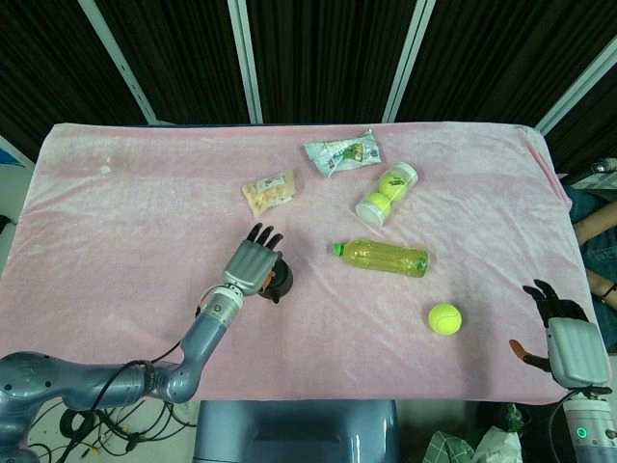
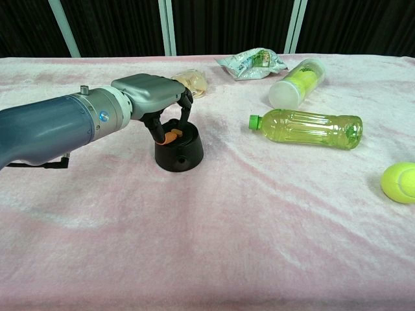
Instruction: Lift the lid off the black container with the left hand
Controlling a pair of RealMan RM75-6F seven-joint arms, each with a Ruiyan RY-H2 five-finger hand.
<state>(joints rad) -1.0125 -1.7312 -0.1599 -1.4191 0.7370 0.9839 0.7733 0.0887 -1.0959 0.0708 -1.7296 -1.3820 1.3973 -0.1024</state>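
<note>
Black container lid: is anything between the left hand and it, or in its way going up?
Nothing visible. The left hand is over the black container, fingers down at its lid. The bottle lies apart to the right.

In the head view the grey metal left hand (image 1: 253,265) covered most of the small round black container (image 1: 278,281), so its lid could not be made out there. In the chest view the curled fingers (image 2: 183,103) hid the back of the lid (image 2: 176,133), and whether they actually touched it could not be told. The yellow-green tennis ball (image 2: 399,182) was cut off by the right edge of the chest view. The grey right hand (image 1: 569,344) appeared only in the head view, its forearm cut off by the bottom edge.
</note>
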